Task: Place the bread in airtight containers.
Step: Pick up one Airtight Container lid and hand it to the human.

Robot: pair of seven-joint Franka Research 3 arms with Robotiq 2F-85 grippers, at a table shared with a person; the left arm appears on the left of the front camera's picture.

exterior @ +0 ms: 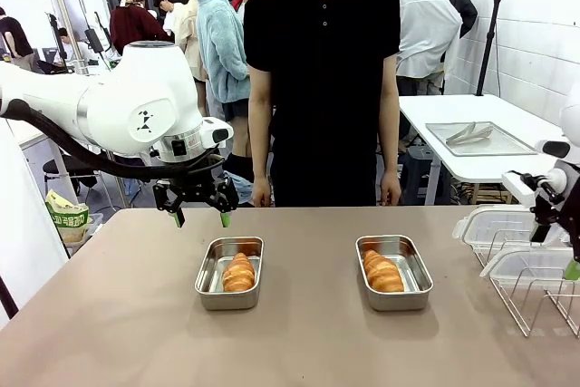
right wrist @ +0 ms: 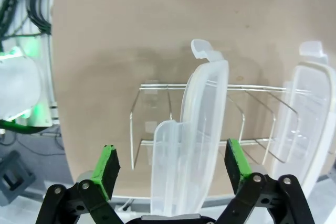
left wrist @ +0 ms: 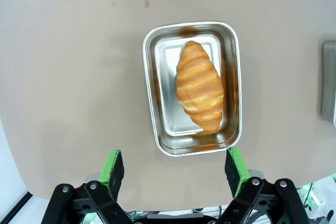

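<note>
Left tool point(exterior: 201, 218) hangs wide open and empty above a croissant point(exterior: 239, 272) in its tub point(exterior: 207, 275); right tool point(right wrist: 170, 153), fingers spread, straddles a lid point(right wrist: 202, 129).

Light-brown matte tabletop = the surface point(exterior: 299, 342). Thin silver wire rack point(exterior: 530, 305) w/ upright dividers stands at right end of surface, near the edge. At far side, centre: a person point(exterior: 322, 70) in black short-sleeve shirt, standing. Behind, to the right: white table point(exterior: 426, 115) w/ flat silver metal tray point(exterior: 507, 144); metal tongs point(exterior: 469, 134) lie in tray. Yellow-green printed bag point(exterior: 65, 217) off far left, beyond the surface.
</note>
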